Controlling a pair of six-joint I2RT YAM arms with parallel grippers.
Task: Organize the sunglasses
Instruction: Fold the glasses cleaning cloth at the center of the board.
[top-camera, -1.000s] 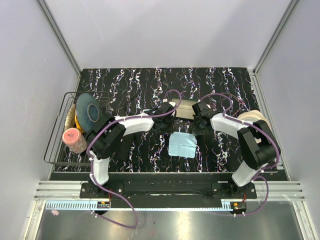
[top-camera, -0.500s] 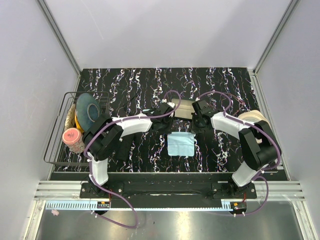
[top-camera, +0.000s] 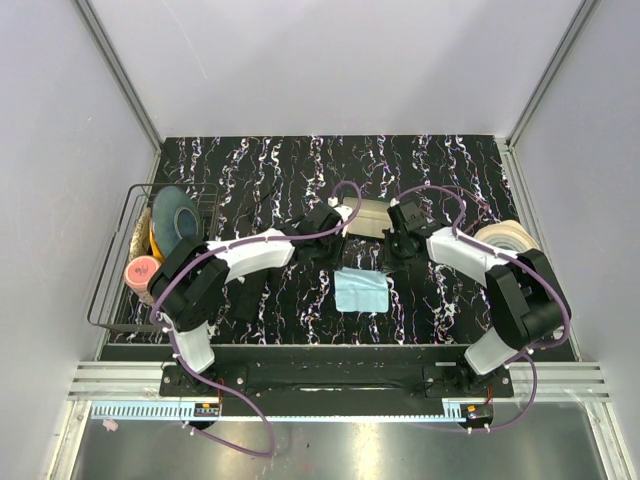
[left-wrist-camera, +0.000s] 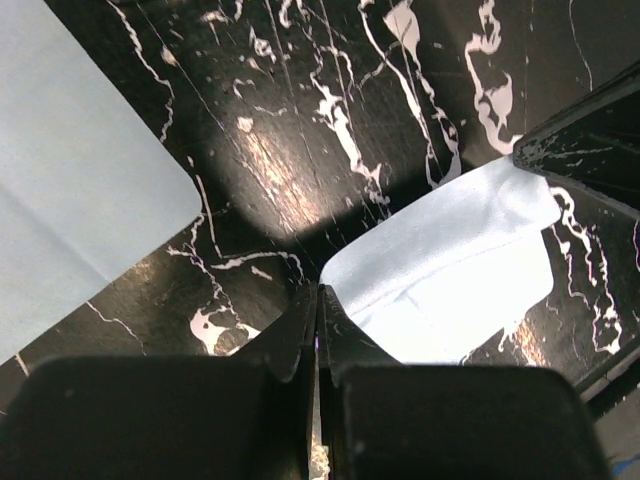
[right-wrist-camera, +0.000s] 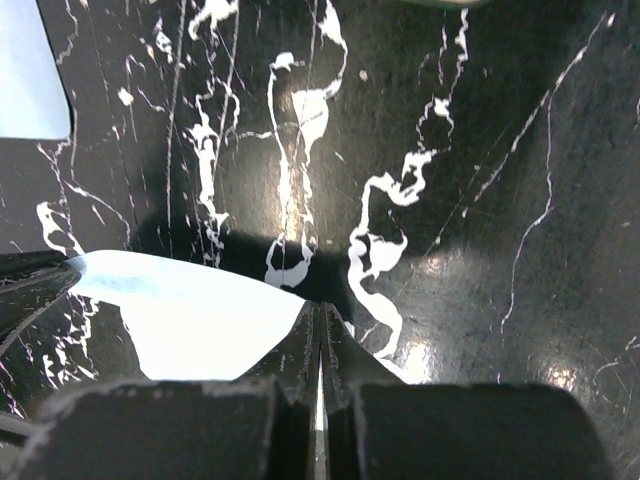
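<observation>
**Both claws on the cloth (top-camera: 362, 292), no sunglasses in plain sight**

On the black marbled worktop (top-camera: 250, 170), one wire basket (top-camera: 105, 290) sits at the left edge. One pale blue cloth lies at centre, one beige case (top-camera: 370, 215) just beyond it, and one stack of round beige dishes to the right. The left claw (left-wrist-camera: 318, 295) and the right claw (right-wrist-camera: 320, 310) are each pressed together, apparently pinching a far corner of the cloth. No sunglasses can be made out; whether a pair lies inside the case cannot be told. The step in hand looks like shifting or folding the cloth. Done well, both claws would travel together at even height, with the fabric taut, flat and clear of the case.
</observation>
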